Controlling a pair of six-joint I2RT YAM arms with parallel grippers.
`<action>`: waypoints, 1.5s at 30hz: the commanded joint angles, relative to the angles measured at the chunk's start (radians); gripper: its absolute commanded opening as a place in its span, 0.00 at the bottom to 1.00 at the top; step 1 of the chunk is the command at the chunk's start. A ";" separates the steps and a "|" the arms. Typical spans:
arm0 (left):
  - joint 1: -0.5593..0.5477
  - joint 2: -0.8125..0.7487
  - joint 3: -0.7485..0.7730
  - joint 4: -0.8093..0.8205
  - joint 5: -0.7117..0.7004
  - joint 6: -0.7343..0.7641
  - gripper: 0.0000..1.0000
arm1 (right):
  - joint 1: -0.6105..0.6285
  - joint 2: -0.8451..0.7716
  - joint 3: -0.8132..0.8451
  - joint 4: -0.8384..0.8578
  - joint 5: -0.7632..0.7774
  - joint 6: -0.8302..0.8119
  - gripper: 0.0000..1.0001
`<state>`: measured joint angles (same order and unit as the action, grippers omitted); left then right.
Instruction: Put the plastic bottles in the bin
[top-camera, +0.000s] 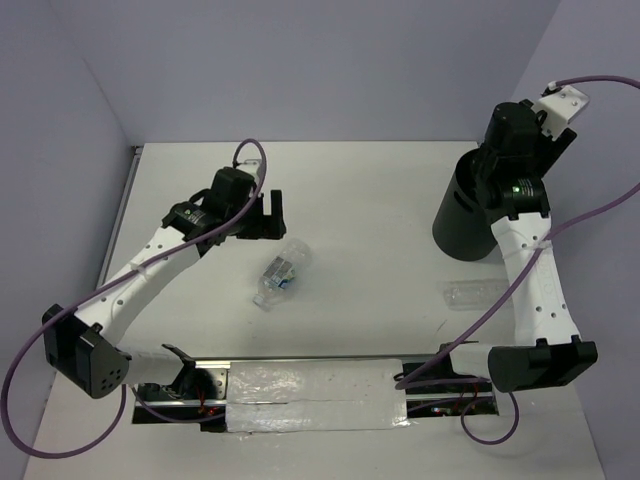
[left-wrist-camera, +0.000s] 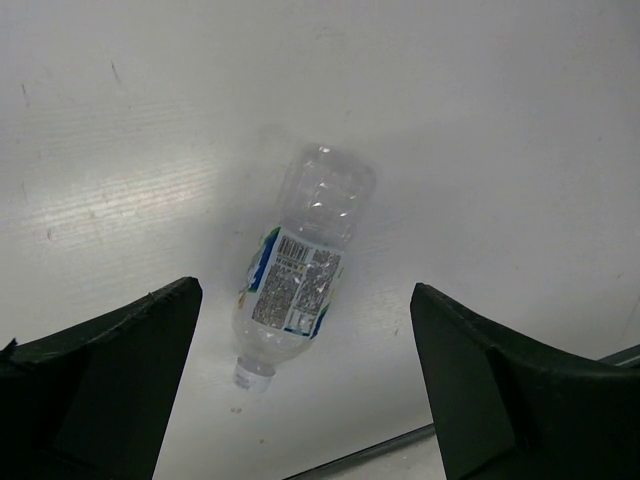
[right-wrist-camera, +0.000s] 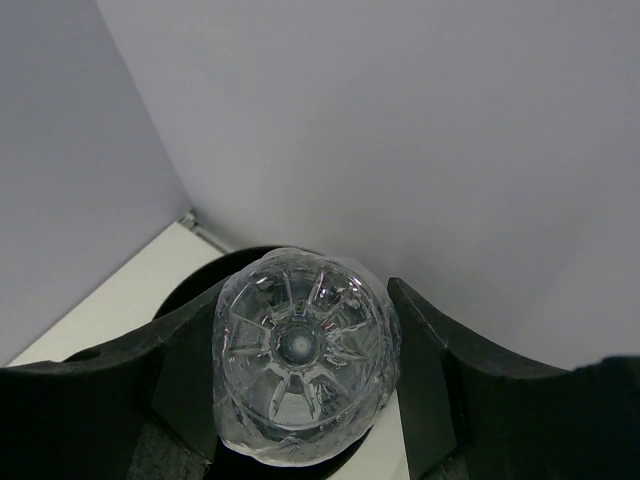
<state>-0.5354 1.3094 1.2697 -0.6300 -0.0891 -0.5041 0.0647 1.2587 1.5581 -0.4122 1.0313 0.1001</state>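
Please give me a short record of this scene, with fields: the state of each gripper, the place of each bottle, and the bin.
left gripper: open, holds nothing
right gripper: shut on the held bottle, over the bin
labelled bottle: lies on the table, ahead of the left gripper, not touched
unlabelled bottle: lies on the table, near the bin, beside the right arm
bin: upright, at the right side of the table
bottles inside the bin: cannot tell

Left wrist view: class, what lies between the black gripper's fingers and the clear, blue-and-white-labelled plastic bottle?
Nothing but bare white table separates the open left gripper from the clear labelled plastic bottle; both the left wrist and top views show that gap.
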 joint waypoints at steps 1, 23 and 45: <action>0.002 0.004 -0.049 0.029 -0.018 0.004 0.99 | -0.006 -0.021 -0.032 0.016 -0.040 0.082 0.35; -0.130 0.197 -0.245 0.119 0.025 0.050 0.99 | -0.005 -0.085 0.095 -0.183 -0.253 0.194 1.00; -0.172 0.093 -0.047 0.176 0.121 0.059 0.68 | 0.071 -0.216 -0.093 -0.220 -0.991 0.386 0.99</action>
<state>-0.7097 1.5532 1.1469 -0.5201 -0.0994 -0.4694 0.0814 1.0367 1.4742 -0.6727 0.2878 0.4236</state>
